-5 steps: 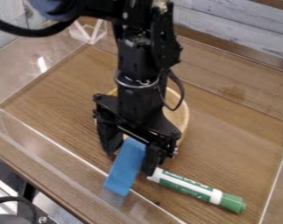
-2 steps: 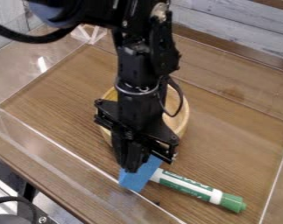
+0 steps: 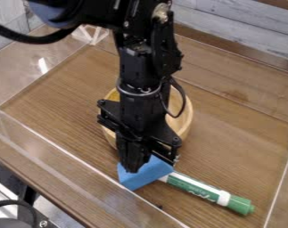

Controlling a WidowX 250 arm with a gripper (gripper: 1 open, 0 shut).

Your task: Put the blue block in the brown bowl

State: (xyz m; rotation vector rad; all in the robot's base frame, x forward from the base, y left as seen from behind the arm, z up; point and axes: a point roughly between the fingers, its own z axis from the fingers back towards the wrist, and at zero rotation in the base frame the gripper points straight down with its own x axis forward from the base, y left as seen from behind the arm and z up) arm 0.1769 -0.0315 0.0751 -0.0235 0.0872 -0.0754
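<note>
The blue block lies on the wooden table near the front edge, its far end under the fingers of my gripper, which points straight down and is shut. Most of the block shows, below the fingers and out to their right. Behind the arm sits the brown bowl, a light tan wooden bowl; the arm hides most of it, leaving only its right rim and a sliver on the left in sight.
A white marker with a green cap lies just right of the block, touching or nearly touching it. Clear plastic walls fence the table surface along the front and left. Cables hang beside the arm.
The gripper came down over the block and its fingers went from wide apart to shut. The block turned and now shows shorter; the marker shifted slightly right.
</note>
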